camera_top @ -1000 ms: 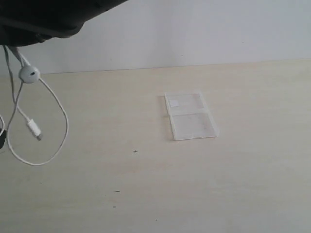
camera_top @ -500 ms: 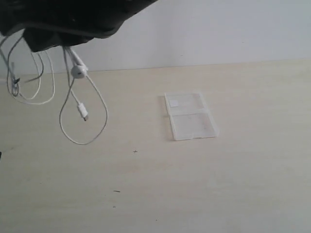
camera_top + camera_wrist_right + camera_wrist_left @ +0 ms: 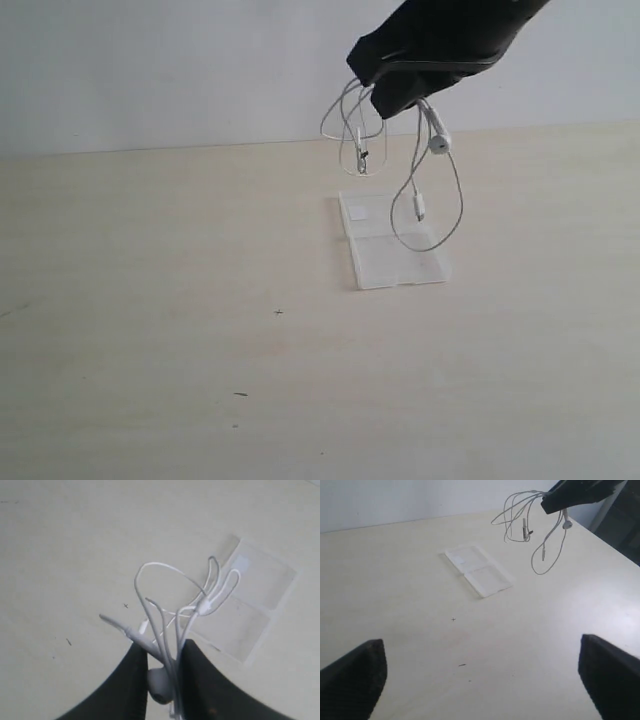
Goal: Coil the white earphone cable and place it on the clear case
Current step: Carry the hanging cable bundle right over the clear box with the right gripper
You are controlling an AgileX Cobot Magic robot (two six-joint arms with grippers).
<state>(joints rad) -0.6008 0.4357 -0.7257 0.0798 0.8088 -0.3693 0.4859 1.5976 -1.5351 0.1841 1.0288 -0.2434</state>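
Though narrowly gapped, right pincer (image 3: 162, 655) tight on white earphone cable (image 3: 438, 143); left pincer (image 3: 480, 647) wide, empty.

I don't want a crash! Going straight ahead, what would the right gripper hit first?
The right gripper would probably reach the clear case, depth unclear; its white earphone cable dangles ahead.

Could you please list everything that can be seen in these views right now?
white earphone cable: one, white, hanging in loose loops in the air near the case
clear case: one, transparent with a small white sticker, flat on the table
dark specks: a few, dark, on the table in front of the case
table: one, pale beige
wall: one, white, behind the table
right gripper: one, black, shut on the cable
left gripper: one, black, open, holding nothing
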